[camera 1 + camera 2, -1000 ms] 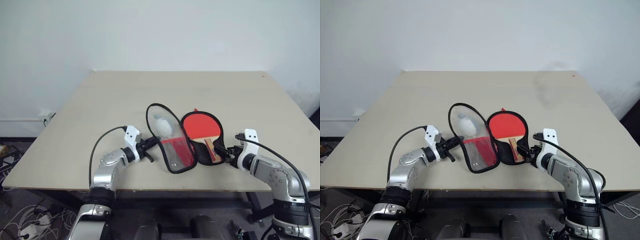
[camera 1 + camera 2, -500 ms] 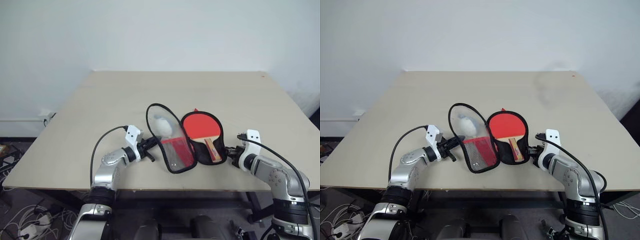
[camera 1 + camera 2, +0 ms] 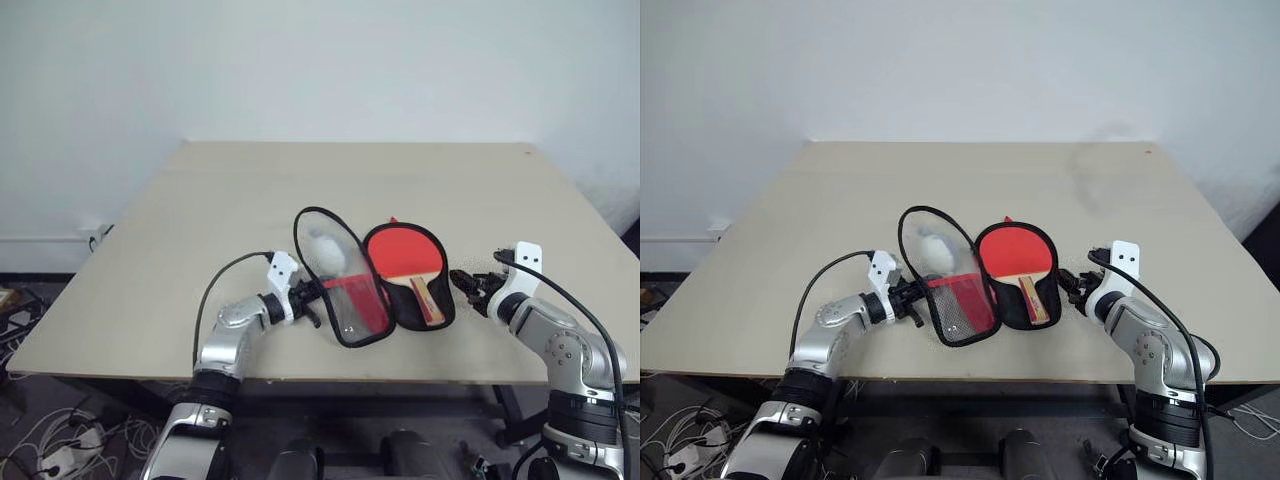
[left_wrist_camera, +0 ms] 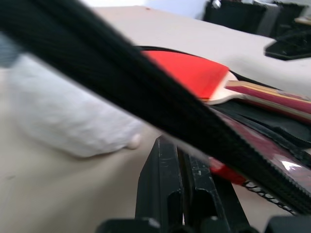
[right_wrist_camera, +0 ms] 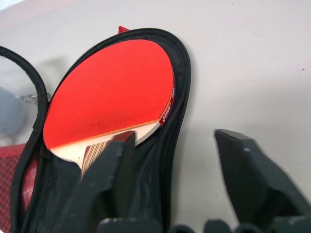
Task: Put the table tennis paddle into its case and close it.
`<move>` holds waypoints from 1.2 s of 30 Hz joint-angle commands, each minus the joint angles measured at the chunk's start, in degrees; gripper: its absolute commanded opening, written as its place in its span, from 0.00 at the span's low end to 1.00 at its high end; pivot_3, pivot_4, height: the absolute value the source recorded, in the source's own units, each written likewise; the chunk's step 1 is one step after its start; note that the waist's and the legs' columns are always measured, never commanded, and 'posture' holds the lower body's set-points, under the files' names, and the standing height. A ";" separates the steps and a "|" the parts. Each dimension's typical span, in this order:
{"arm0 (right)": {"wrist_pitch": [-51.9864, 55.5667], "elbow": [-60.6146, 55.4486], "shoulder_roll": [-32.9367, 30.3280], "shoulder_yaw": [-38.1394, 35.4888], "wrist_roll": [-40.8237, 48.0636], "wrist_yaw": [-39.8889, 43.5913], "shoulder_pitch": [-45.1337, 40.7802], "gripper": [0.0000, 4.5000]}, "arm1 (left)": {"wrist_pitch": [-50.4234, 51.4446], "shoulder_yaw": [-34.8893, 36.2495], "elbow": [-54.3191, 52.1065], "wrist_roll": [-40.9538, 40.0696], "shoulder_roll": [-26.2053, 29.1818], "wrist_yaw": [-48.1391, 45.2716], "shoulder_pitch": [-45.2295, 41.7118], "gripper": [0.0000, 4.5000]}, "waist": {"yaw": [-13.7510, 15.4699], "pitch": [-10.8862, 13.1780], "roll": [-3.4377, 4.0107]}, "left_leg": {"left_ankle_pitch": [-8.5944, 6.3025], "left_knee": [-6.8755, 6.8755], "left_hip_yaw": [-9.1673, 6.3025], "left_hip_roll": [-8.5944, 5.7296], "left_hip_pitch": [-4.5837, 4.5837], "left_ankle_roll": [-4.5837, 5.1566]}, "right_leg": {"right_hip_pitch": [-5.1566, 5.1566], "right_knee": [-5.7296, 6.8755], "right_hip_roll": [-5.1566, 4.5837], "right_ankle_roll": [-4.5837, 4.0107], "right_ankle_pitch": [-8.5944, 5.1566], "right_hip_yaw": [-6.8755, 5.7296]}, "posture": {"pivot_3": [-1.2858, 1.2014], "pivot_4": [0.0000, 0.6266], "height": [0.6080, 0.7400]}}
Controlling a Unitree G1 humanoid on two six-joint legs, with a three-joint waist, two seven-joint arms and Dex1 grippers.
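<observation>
The case (image 3: 352, 300) lies open near the table's front edge, its clear-panelled flap raised on the left. The table tennis paddle (image 3: 402, 250) rests in the case's black-lined right half, red face up, with its handle (image 3: 428, 300) pointing at the front edge. My left gripper (image 3: 318, 292) is shut, and its fingertips (image 4: 165, 145) lie against the flap's black trim (image 4: 146, 82); I cannot tell whether it pinches the trim. My right gripper (image 3: 463, 284) is open just right of the case, apart from it, with nothing between its fingers (image 5: 114, 165).
A whitish plastic wad (image 3: 325, 248) shows through the flap's clear panel. The beige table (image 3: 300, 180) reaches back to a white wall. Both arms come in over the table's front edge.
My right gripper has drawn back from the paddle's handle, moving right and up, and stands open. My left gripper has shifted right against the flap. The paddle and case have stayed put.
</observation>
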 commanded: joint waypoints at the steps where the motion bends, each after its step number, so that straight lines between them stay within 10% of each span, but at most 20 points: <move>1: -1.67 -2.32 0.20 -0.20 0.39 -0.73 -1.58 0.65 | -0.70 -1.16 -1.05 0.53 -0.54 -1.64 -3.28 0.00 | -0.01 0.00 0.00 | 0.00 0.00 0.01 0.00 0.00 0.00 | 0.00 0.00 0.00 -0.01 0.00 0.01 | 0.52 0.00 1.00; 36: -12.40 -0.37 3.52 -4.32 -0.22 -9.48 -3.44 0.65 | -13.50 -5.67 25.13 9.79 -12.96 -6.13 -22.65 0.00 | -0.01 0.01 0.01 | -0.07 -0.02 -0.02 -0.09 -0.02 0.12 | 0.01 -0.04 -0.01 0.07 0.03 0.10 | 0.52 0.00 1.00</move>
